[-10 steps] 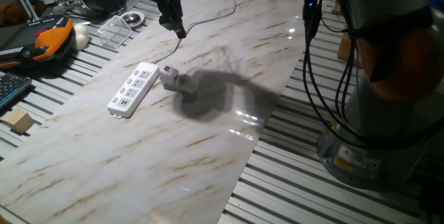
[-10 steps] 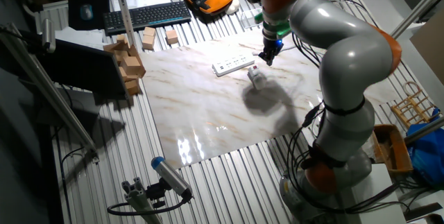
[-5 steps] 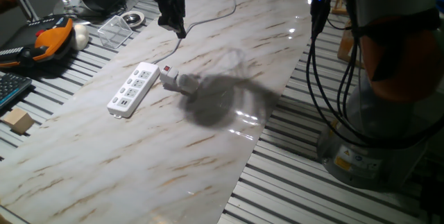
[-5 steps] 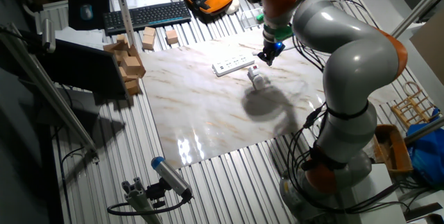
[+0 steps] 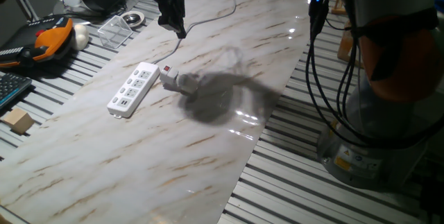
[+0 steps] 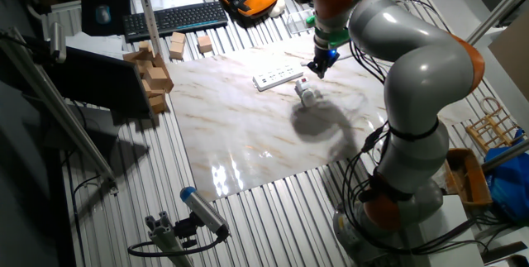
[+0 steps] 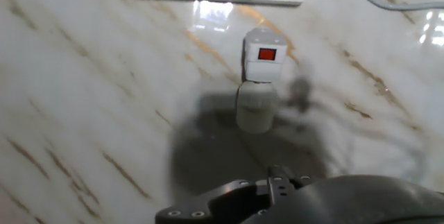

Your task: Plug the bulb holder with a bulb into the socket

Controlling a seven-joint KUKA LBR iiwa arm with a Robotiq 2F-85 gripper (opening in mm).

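My hand (image 5: 177, 30) is hanging in the air above the counter (image 5: 139, 161), near its far edge, and holding nothing. My fingers are together. The bulb holder (image 7: 262, 63) is lying on its side on the counter, its bulb (image 7: 256, 108) pointing away from the socket (image 5: 132, 88). It is lying just beside the socket's end.
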